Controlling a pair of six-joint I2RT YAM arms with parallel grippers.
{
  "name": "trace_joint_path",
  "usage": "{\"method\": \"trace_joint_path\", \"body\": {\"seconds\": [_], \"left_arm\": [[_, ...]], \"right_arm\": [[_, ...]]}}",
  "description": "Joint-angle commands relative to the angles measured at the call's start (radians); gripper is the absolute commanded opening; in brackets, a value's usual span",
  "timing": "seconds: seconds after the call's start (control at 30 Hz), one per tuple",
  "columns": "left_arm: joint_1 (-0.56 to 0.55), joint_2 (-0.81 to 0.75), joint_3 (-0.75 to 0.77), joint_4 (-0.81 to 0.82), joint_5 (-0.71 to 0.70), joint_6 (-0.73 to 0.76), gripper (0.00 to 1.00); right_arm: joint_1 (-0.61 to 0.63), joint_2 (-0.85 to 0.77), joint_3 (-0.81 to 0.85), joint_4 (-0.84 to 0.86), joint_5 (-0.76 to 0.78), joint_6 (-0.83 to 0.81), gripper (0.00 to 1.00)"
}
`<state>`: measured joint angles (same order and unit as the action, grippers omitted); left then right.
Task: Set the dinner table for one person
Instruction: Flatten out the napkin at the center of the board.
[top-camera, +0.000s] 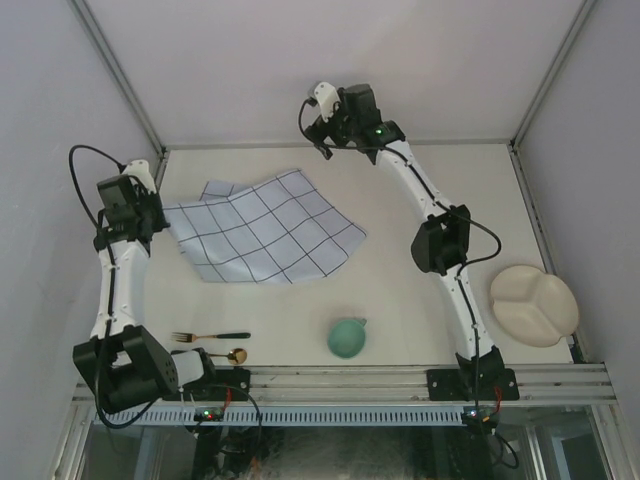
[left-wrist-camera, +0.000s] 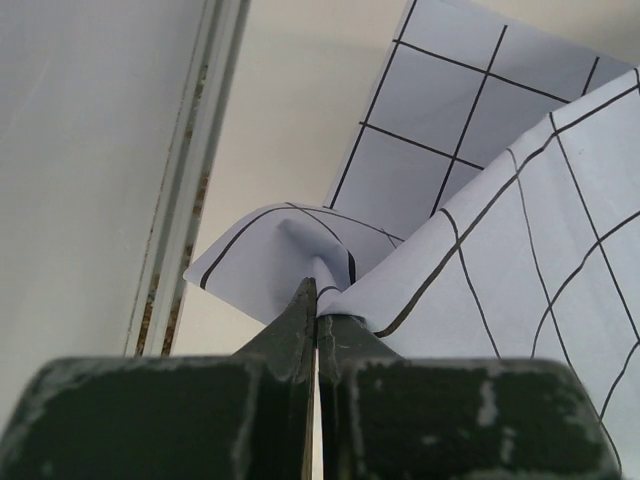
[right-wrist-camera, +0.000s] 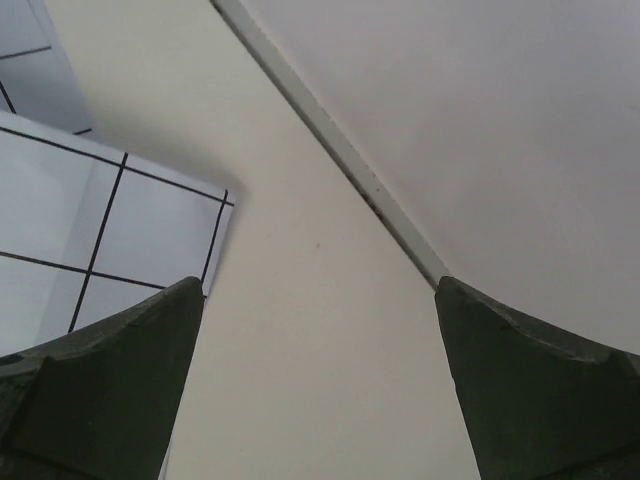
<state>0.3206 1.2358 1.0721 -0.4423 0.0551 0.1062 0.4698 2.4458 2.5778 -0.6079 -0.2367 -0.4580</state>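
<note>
Left gripper (left-wrist-camera: 317, 315) pinches cloth (top-camera: 265, 235) corner, right gripper (right-wrist-camera: 318, 300) wide open near cloth's far edge; one-sided tug prob bunches it.

Your top view hangs above and behind the arm bases and looks down and forward. It is far enough back to take in the whole dinner table (top-camera: 400, 200), both arms (top-camera: 440, 245) and the walls (top-camera: 330, 60) around it. Your left wrist view sits right behind the left gripper (left-wrist-camera: 318, 312) and looks along it from very close. The cloth (left-wrist-camera: 500, 230) fills its right half, with the table's edge and a wall on its left. Your right wrist view looks out past the right gripper (right-wrist-camera: 318, 290) at bare table, the strip where table meets wall, and one corner of the cloth at left. All three views share the cloth; only the top view shows it entire.
</note>
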Motion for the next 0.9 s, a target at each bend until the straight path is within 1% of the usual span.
{"method": "trace_joint_path", "body": {"seconds": [0.0,0.07,0.13,0.2,0.23,0.3,0.33,0.43,0.53,0.63,0.77,0.87], "left_arm": [[0.02,-0.099,-0.058,0.049,-0.037,0.034,0.0],[0.021,-0.165,-0.091,0.08,0.008,0.046,0.0],[0.017,-0.185,-0.072,0.1,0.068,0.049,0.0],[-0.01,-0.126,0.042,0.047,0.107,0.04,0.0],[-0.036,-0.08,0.118,0.001,0.131,0.043,0.0],[-0.11,-0.003,0.268,-0.091,0.161,0.059,0.01],[-0.163,0.022,0.319,-0.111,0.153,0.068,0.01],[-0.357,0.068,0.429,-0.152,0.065,0.136,0.0],[-0.553,0.119,0.504,-0.193,-0.045,0.2,0.0],[-0.677,0.185,0.586,-0.239,-0.076,0.193,0.0],[-0.811,0.219,0.592,-0.233,-0.073,0.176,0.0],[-0.939,0.215,0.588,-0.268,-0.082,0.197,0.0]], "right_arm": [[0.042,0.062,-0.04,0.066,-0.018,0.075,1.0],[0.068,0.03,-0.159,0.142,-0.025,0.076,1.0],[0.088,0.042,-0.152,0.099,-0.037,0.072,1.0],[0.093,0.023,-0.159,0.064,-0.049,0.07,1.0],[0.091,-0.003,-0.191,0.065,-0.048,0.076,1.0],[0.076,-0.085,-0.299,0.083,-0.046,0.09,1.0],[0.065,-0.138,-0.391,0.091,-0.044,0.096,1.0],[0.018,-0.327,-0.615,0.121,0.005,0.102,1.0],[-0.064,-0.537,-0.841,0.137,0.035,0.102,1.0],[-0.186,-0.777,-1.009,0.107,0.051,0.088,1.0],[-0.363,-1.032,-1.165,0.02,0.028,0.069,1.0],[-0.495,-1.171,-1.231,-0.041,-0.017,0.05,1.0]]}}
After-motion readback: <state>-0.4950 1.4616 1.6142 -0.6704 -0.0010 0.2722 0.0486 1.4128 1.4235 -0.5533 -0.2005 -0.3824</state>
